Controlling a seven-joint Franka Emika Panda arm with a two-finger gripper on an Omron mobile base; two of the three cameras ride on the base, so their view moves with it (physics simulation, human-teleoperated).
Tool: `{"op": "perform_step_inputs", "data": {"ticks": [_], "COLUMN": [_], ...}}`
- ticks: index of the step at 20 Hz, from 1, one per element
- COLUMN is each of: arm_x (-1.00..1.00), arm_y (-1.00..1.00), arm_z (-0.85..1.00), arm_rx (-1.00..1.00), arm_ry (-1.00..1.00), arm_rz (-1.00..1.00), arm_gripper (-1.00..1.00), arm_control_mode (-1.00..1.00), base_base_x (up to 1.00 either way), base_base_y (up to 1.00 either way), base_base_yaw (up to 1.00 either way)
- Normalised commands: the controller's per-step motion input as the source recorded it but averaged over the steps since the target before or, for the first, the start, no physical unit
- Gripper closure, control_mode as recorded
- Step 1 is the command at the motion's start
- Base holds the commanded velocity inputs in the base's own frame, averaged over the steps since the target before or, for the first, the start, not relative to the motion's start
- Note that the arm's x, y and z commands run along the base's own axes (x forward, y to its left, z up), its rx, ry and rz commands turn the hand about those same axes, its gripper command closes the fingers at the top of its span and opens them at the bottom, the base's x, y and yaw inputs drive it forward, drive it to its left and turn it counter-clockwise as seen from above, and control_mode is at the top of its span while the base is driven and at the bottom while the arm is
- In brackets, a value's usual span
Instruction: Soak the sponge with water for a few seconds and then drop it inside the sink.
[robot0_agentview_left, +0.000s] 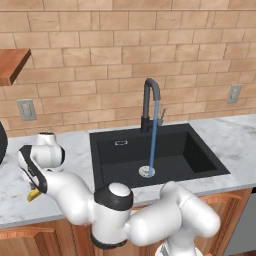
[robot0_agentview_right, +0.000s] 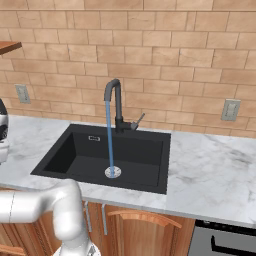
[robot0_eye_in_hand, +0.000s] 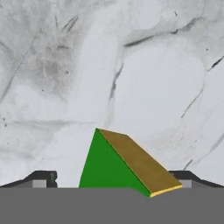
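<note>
We start with the table (robot0_agentview_left: 235, 135), a marble-grey top that runs under the brick wall and carries everything here. Set into it is the sink (robot0_agentview_left: 200, 155), black and bare inside apart from its round drain. Its tap (robot0_agentview_left: 150, 95) is running: the water (robot0_agentview_left: 152, 140) falls as a thin blue line straight onto the drain, and the right base view shows the same stream (robot0_agentview_right: 109, 135) from the other side.

Our arm reaches left of the sink, bent low over the table, well apart from the water. At its end the claw (robot0_eye_in_hand: 111, 183) looks down on the marble with its two dark tips spread wide, closed on the sponge. Between those tips lies the sponge (robot0_eye_in_hand: 124, 164), green face and yellow layer both showing, held tilted above the table; in the left base view a yellow corner (robot0_agentview_left: 33, 194) peeks out under the hand.

So we judge the step in hand to be the pick-up: the sponge is framed and already gripped. Next we need to carry it right, over the sink's rim and into the stream.
</note>
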Motion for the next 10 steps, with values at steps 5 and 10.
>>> {"op": "perform_step_inputs", "data": {"ticks": [5, 10], "arm_x": [0.00, 0.00], "arm_y": [0.21, 0.23], "arm_z": [-0.01, -0.01], "arm_rx": [0.00, 0.00], "arm_ry": [0.11, 0.09], "arm_rz": [0.00, 0.00], "arm_gripper": [-1.00, 1.00], "arm_control_mode": [-1.00, -1.00], "base_base_x": [0.00, 0.00], "base_base_y": [0.00, 0.00], "base_base_yaw": [0.00, 0.00]}}
